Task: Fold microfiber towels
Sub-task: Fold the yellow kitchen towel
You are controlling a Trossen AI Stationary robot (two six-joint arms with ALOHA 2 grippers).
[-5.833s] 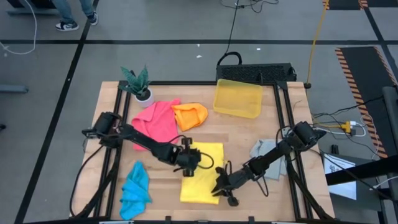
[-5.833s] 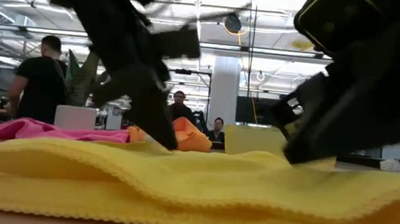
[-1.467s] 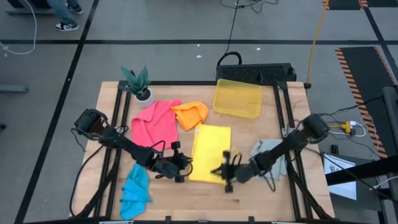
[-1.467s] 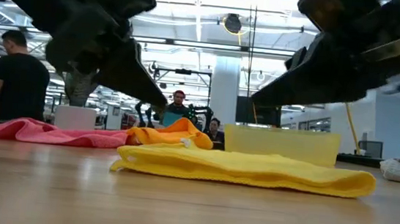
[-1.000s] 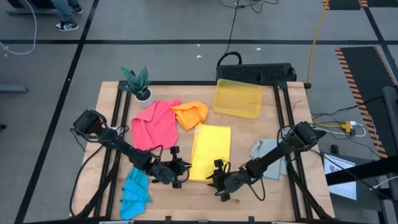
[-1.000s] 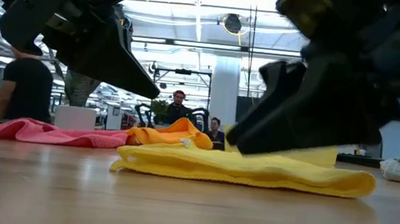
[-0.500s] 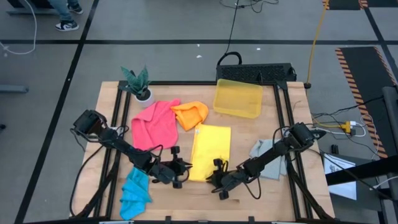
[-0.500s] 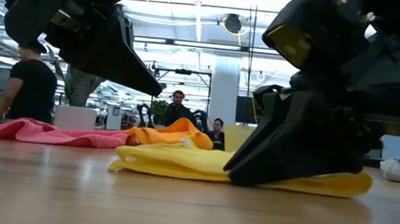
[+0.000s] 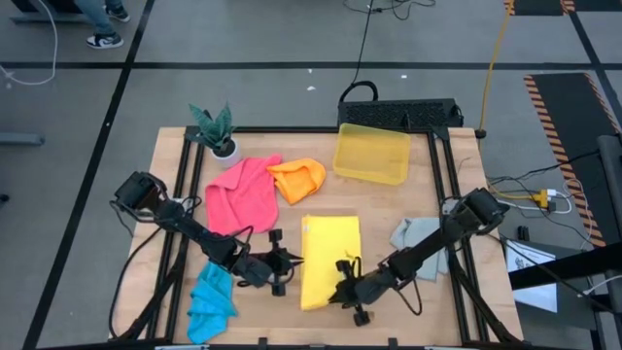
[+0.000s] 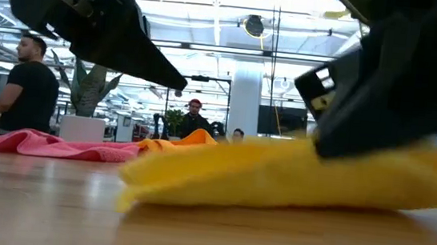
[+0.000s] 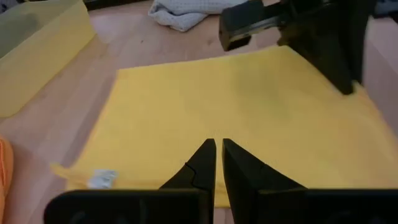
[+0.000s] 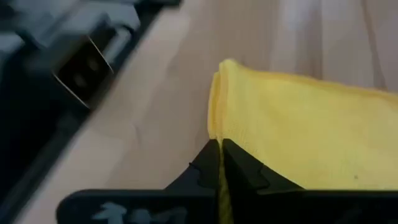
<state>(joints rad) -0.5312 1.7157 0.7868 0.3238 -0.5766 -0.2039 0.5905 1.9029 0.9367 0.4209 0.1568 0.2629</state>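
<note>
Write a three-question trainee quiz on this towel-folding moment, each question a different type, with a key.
1. True or false: the right gripper is shut on the yellow towel.
2. Multiple choice: which towel lies nearest the left gripper apart from the yellow one? A) grey towel B) pink towel C) orange towel
3. Fill in: the potted plant stands at the table's far corner, next to the ____ towel.

Key: 1. True; its fingers pinch the towel's edge in the right wrist view. 2. B; the pink towel lies by the left arm, while the grey towel and orange towel are farther off. 3. pink; the pink towel lies beside it.
</note>
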